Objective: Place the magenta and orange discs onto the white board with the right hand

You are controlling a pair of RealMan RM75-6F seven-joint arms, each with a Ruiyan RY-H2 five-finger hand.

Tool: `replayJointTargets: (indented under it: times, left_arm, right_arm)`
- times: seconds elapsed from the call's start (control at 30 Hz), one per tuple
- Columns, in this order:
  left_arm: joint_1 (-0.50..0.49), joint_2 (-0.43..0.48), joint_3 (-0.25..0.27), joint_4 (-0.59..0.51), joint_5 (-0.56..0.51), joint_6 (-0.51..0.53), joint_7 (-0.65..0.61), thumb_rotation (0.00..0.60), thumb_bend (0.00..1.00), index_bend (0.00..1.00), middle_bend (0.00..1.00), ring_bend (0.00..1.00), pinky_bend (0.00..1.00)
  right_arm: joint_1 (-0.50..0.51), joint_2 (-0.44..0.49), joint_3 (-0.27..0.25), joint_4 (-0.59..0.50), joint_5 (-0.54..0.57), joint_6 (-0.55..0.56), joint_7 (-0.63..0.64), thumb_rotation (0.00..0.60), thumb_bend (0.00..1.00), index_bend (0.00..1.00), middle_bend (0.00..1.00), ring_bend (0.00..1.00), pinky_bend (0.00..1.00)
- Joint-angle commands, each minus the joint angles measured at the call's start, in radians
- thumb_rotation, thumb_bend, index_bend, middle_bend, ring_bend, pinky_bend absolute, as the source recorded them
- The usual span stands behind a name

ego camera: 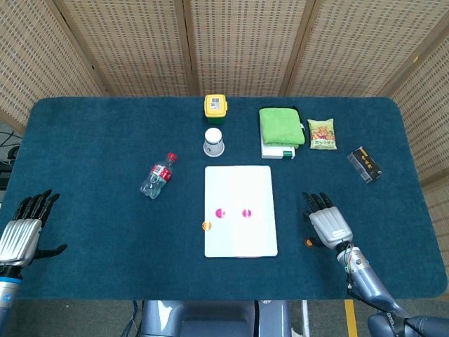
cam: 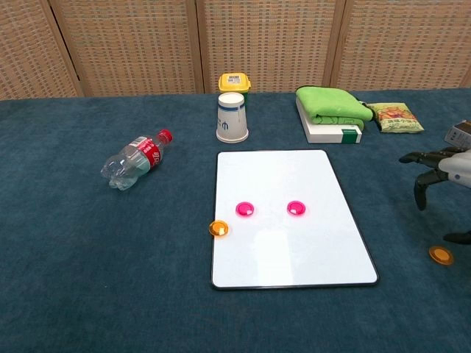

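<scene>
Two discs (ego camera: 232,213) lie side by side on the board (ego camera: 238,182); a cup (ego camera: 214,142) stands behind it.

Bottle (ego camera: 157,175), cup (ego camera: 214,142), perhaps snack packet (ego camera: 322,133)

The right hand (cam: 441,173) is cut off by the right edge of the chest view, so only its dark fingers and part of its silver body show there. In the head view the orange disc (ego camera: 307,243) shows beside it. The black box (cam: 461,134) at the chest view's edge is cut off too, and the small print on the snack bag (ego camera: 322,133) looks too tiny to read.
</scene>
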Motion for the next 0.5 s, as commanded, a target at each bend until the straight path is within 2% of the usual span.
replayJointTargets:
  times: [0.03,0.5]
  left_arm:
    - [0.000,0.000,0.000,0.000,-0.001,0.000,0.000,0.600,0.00,0.00,0.00,0.00,0.00]
    - [0.001,0.002,-0.001,0.000,-0.003,0.001,-0.004,0.600,0.00,0.00,0.00,0.00,0.00]
  right_arm:
    - [-0.023,0.011,-0.016,0.007,-0.025,-0.001,0.024,0.600,0.28,0.40,0.00,0.00,0.00]
    - [-0.064,-0.033,-0.007,0.061,-0.088,-0.034,0.066,0.600,0.31,0.41,0.00,0.00,0.00]
